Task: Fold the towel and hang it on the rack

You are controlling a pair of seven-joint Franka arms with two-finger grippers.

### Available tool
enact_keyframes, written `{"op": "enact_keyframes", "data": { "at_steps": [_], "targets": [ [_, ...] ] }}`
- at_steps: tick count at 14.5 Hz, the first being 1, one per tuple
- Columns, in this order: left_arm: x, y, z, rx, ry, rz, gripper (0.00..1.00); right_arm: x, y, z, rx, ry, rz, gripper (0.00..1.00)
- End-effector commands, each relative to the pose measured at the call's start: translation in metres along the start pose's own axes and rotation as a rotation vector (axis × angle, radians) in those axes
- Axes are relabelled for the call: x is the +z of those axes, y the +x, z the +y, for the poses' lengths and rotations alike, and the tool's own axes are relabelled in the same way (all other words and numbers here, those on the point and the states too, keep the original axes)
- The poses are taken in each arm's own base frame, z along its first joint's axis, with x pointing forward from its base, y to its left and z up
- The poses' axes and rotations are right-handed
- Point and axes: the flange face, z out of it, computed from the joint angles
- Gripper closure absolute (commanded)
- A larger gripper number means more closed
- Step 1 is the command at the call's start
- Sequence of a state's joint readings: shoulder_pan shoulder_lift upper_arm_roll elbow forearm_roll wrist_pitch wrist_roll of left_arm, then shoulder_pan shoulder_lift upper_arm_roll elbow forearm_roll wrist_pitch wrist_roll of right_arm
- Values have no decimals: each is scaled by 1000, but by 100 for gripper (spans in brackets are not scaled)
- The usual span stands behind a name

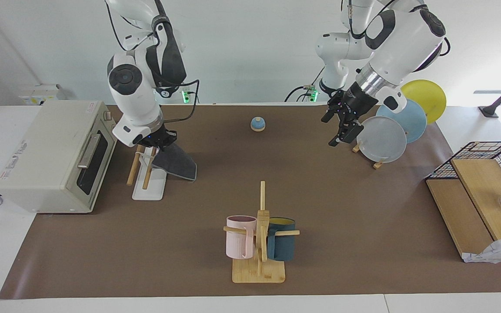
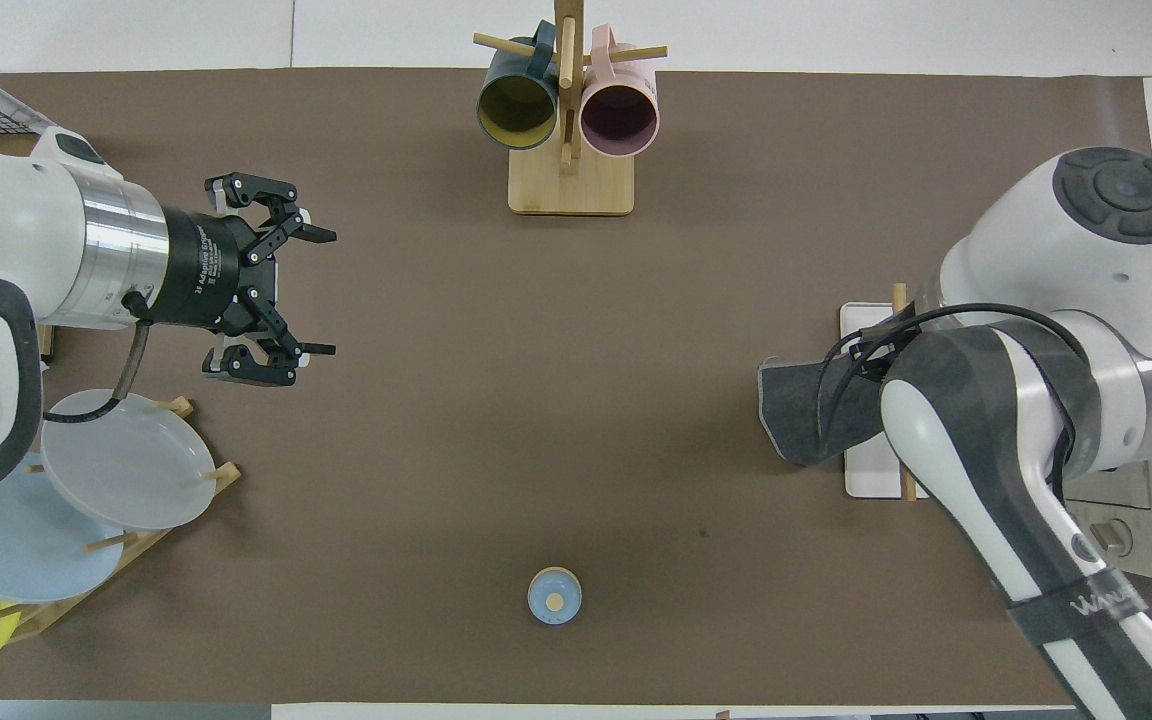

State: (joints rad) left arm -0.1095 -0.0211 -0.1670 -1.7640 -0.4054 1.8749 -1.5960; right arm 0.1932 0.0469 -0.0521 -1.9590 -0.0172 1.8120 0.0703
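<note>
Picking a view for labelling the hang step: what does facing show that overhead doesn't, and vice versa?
Facing only: the right gripper shut on the dark grey square towel above the two-rod wooden rack. Overhead only: a straight look into the teal mug and pink mug; the right arm hides that gripper there. Both: towel, rack's white base, and the left gripper open, waiting near the plate stand.

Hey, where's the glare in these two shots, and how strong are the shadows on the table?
Facing view: bright light washes out the wall beside the yellow plate; shadows on the table are soft and faint, as under the mug stand. Overhead view: even light, no glare on the table.
</note>
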Motion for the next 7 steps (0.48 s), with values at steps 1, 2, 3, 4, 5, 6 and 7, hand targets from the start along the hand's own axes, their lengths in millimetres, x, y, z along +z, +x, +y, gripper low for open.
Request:
{"op": "enact_keyframes", "data": {
  "at_steps": [1, 2, 3, 4, 5, 6, 7],
  "targets": [
    [-10, 34, -10, 199, 40, 72, 0, 17, -19, 12, -31, -3, 36, 100],
    [-16, 50, -9, 284, 41, 86, 0, 17, -18, 21, -59, -2, 37, 100],
    [-22, 65, -7, 359, 40, 94, 0, 17, -18, 31, -77, -7, 38, 100],
    [-29, 81, -6, 455, 42, 116, 0, 16, -18, 34, -102, -26, 36, 100],
    [-37, 101, -5, 553, 42, 141, 0, 15, -18, 37, -144, -47, 28, 100],
    [-42, 112, -4, 641, 42, 150, 0, 11, -20, 44, -179, -58, 33, 100],
    [-46, 120, -3, 757, 53, 154, 0, 7, -21, 51, -198, -59, 41, 100]
  ]
}}
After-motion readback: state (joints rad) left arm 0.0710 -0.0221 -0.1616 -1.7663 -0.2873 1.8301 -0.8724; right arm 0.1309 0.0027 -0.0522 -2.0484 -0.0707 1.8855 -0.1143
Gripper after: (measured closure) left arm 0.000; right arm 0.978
